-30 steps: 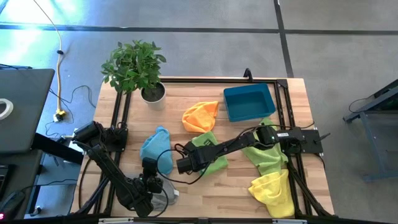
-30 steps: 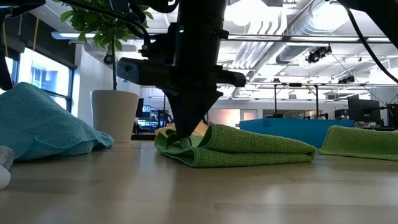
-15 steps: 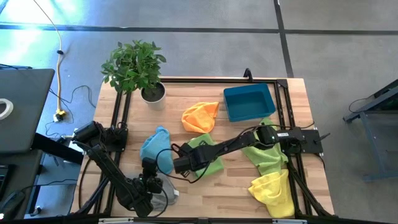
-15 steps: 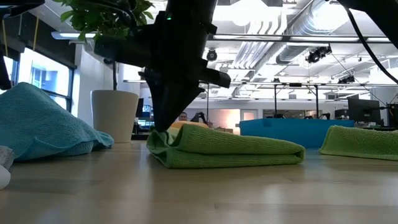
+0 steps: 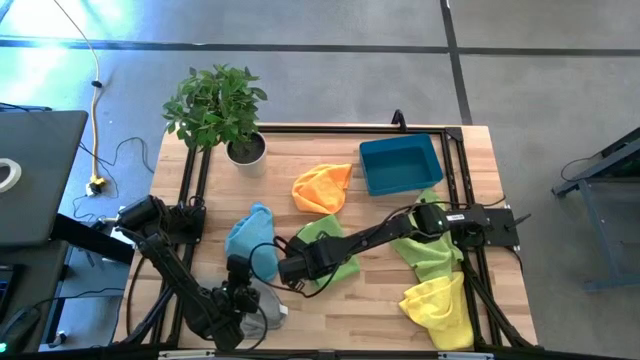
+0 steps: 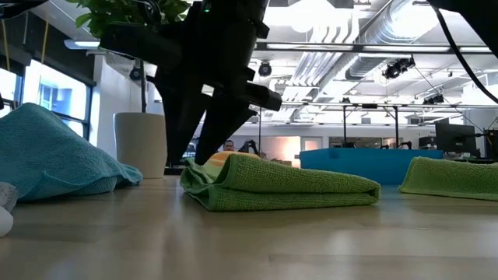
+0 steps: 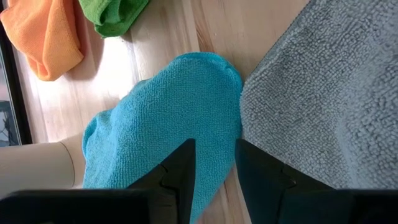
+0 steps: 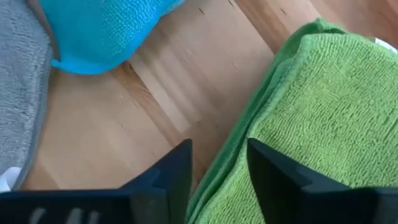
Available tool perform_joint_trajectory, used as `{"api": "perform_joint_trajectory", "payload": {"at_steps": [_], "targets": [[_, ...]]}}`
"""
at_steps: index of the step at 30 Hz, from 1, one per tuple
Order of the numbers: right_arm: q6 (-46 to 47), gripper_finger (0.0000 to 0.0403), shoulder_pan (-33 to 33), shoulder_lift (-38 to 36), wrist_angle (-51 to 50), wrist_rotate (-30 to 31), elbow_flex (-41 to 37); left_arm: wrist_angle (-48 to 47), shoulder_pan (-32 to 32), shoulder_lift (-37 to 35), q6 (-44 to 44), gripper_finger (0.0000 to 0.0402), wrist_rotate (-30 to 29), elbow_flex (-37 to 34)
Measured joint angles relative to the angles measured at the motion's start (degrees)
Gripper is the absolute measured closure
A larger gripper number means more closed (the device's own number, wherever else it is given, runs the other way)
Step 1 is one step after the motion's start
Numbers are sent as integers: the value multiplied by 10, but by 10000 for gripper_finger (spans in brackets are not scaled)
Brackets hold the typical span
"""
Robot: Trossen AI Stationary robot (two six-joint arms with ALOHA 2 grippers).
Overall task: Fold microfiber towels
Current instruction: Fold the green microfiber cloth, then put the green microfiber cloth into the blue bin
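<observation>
A green towel (image 5: 337,247) lies folded flat on the table's middle (image 6: 288,183). My right gripper (image 5: 290,268) stands open over its left end (image 8: 219,149); the folded edge (image 8: 249,155) shows between the fingers, and I cannot tell whether they touch it. My left gripper (image 5: 243,286) hangs open near the front left (image 7: 214,146), above a grey towel (image 7: 323,93), with nothing between its fingers. A light blue towel (image 5: 250,232) lies bunched just behind it.
An orange towel (image 5: 322,187) lies behind the green one. A lime green towel (image 5: 425,248) and a yellow one (image 5: 438,305) lie at the right. A blue bin (image 5: 402,163) stands at the back right and a potted plant (image 5: 218,108) at the back left.
My right gripper, shut on the green towel's left end, has drawn it a little toward the table's left edge, so the folded towel slid along the table. It has then opened and let go, and the towel lies flat.
</observation>
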Motion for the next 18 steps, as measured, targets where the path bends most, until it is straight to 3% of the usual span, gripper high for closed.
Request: {"api": "perform_joint_trajectory", "payload": {"at_steps": [13, 18], "targets": [[18, 233, 2, 41, -15, 13, -2, 0, 0, 0, 0, 298, -4, 0], [15, 259, 3, 47, -30, 41, -1, 0, 0, 0, 0, 298, -4, 0]]}}
